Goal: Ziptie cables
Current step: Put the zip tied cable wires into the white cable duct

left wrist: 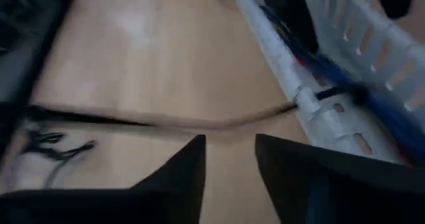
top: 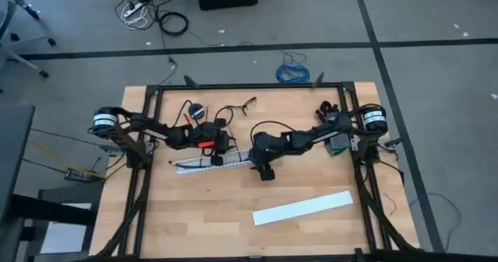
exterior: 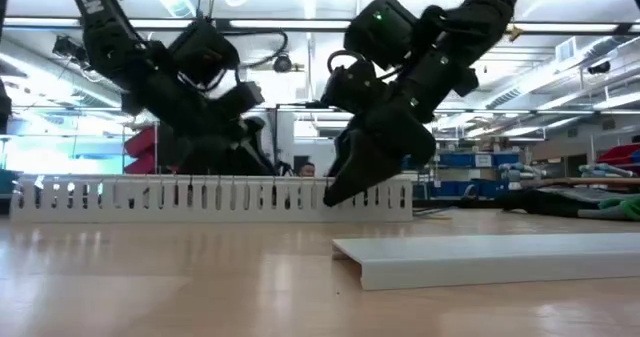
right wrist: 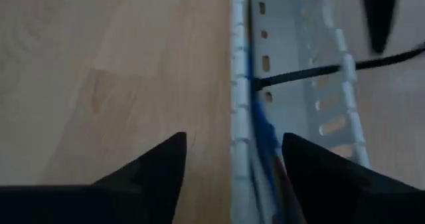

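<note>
A white slotted strip (top: 210,162) lies across the table's middle, with a bunch of bluish and purplish cables (right wrist: 262,131) lying along its channel (left wrist: 339,74). One black zip tie leaves through a slot and trails over the wood. My left gripper (top: 215,150) hovers open at the strip's far side (left wrist: 229,164), above that zip tie. My right gripper (top: 261,165) stands open at the strip's right end (right wrist: 232,164), one finger on each side of the near wall (exterior: 338,189). A black zip tie passes through a slot farther along.
A flat white cover strip (top: 303,207) lies near the table's front right (exterior: 490,257). Loose dark wires (top: 237,108) and a small round object (top: 196,110) sit toward the far edge. A blue coiled cable (top: 294,69) lies on the floor beyond the table.
</note>
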Controlling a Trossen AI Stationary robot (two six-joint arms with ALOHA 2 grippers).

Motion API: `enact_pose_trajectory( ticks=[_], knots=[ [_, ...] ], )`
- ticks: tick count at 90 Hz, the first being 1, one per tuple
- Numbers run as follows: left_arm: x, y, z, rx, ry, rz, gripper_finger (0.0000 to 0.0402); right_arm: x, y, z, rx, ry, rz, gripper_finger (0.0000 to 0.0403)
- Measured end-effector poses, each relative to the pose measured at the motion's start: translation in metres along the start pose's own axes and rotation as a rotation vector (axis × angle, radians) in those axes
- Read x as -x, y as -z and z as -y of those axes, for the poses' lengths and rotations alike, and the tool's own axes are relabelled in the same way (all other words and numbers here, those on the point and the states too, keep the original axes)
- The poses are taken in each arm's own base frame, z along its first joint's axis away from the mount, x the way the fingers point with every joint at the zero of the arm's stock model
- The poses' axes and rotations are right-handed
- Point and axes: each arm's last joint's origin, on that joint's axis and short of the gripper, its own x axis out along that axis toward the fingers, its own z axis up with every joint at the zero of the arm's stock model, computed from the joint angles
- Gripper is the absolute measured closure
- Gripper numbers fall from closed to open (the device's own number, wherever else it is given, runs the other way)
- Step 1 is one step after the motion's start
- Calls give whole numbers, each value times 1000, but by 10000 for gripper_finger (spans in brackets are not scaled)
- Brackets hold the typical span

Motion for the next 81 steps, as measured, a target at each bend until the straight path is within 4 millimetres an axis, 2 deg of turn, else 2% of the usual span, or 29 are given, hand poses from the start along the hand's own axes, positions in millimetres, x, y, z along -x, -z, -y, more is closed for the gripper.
enact_pose_trajectory(
  ticks=[15, 33, 48, 68, 76, 81],
  knots=[
    [25, -16, -10, 12, -44, 47, 225, 4, -16, 1, -14, -60, -3, 136],
    [45, -18, -14, 29, -42, 13, 218, 7, -32, 1, 32, -39, 31, 124],
    [43, -14, -8, 82, 49, 7, 218, 9, -38, 5, 46, 47, 33, 107],
    [38, -12, -7, 91, 50, 1, 218, 9, -36, 19, 51, 90, 33, 68],
    [38, -12, -7, 92, 47, 8, 218, 10, -40, 23, 80, 139, 78, 57],
    [38, -13, -8, 93, 45, 14, 218, 10, -43, 24, 40, 142, 111, 53]
  ],
)
